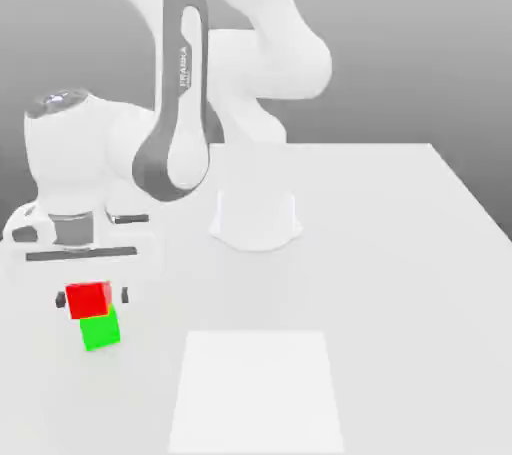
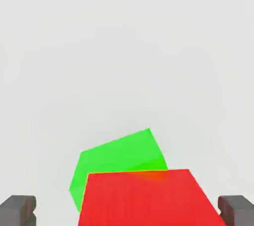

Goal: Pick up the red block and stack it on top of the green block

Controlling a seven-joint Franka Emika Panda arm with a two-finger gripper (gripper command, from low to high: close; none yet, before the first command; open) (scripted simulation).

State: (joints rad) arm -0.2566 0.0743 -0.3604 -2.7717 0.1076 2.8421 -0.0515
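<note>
The exterior view faces the arm across the table [image 1: 400, 243]; the hand view looks closely down, sharing the blocks.

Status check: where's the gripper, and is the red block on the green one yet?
Gripper open, fingers either side of the red block, gaps showing. Red block sits on the green block, corners not lined up. Nothing in the way on the table.

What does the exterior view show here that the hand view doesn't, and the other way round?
Exterior view alone: the robot arm, its round base and a pale square patch on the table. Hand view alone: a close look at the red block's top face and the green block skewed beneath it. Both: red block stacked on green, open pincer fingers straddling it with gaps.
</note>
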